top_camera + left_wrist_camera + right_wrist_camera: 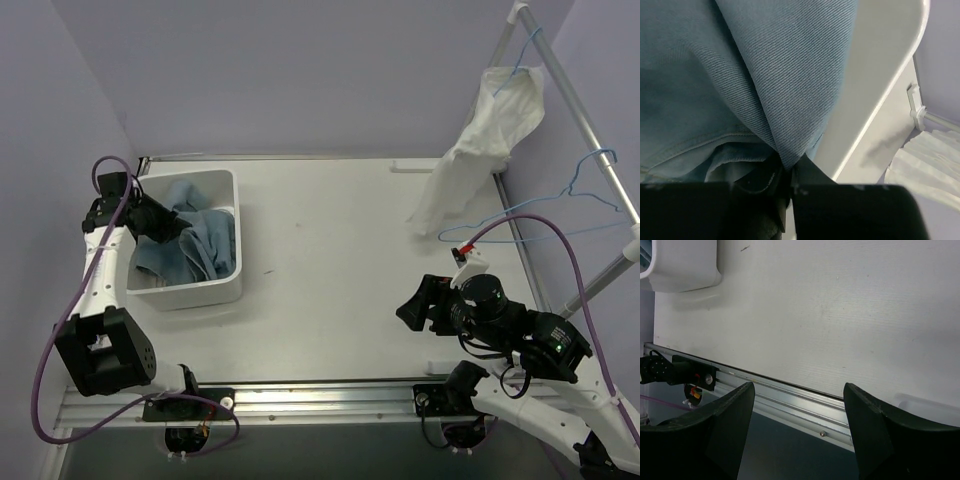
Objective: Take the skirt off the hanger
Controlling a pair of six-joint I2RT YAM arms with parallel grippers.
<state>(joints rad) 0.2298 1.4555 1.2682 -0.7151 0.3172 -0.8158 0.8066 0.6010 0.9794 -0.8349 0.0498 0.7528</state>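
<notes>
While sunk in the one white bin point(200, 292), pinching a fold of the skirt point(203, 245) with the left gripper point(162, 223).

Two grippers counted: left fingers point(812, 175) pressed together on blue denim inside the bin, cloth bunched up between them; right gripper point(799, 390) well to the bin's right, above bare table point(340, 250), fingers spread wide with nothing between. One skirt, heaped in the bin and on no hanger, folds lying toward the bin's right wall; cannot tell whether any second cloth lies under it. On one slanted rail point(580, 115) far to the bin's right, a pair in blue wire: far hanger point(522, 55) carrying one white garment point(480, 150), near hanger point(578, 190) bare.
</notes>
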